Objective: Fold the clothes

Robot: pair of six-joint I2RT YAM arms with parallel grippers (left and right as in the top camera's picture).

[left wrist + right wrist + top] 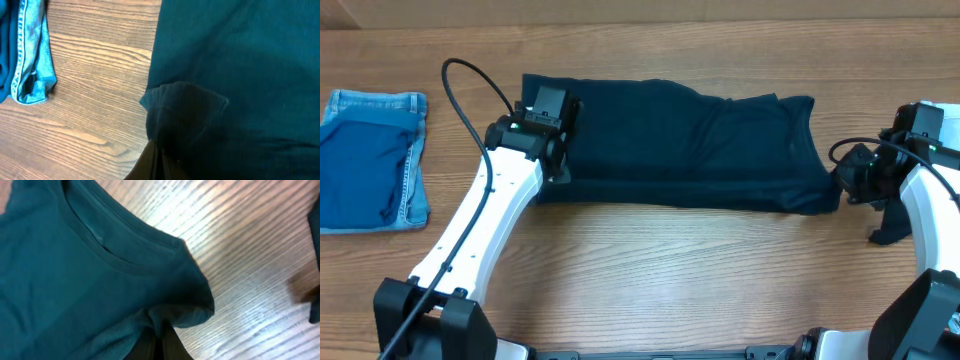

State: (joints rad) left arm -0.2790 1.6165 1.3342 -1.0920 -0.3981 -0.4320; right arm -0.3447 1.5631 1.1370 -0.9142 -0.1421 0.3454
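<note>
The left gripper is clamped tight on a raised pinch of dark fabric at the bottom centre of its wrist view. The cloth puckers into a small peak just above the fingertips. The right gripper is likewise closed on fabric at the bottom centre of its own view, gripping what seems to be the shoulder, though the fingers are too dark to make out clearly. Just above that grip the ribbed neckline curves across the upper left.

Both pinches belong to one shirt, dark teal and plain. It lies as a long band across the middle of the overhead view, with the left gripper at its left end and the right gripper at its right end. Its upper edge is a little wavy and soft creases run through the right half.

The shirt rests on a wooden table. At the far left of the frame, well apart from it, lies a folded piece of blue denim.
</note>
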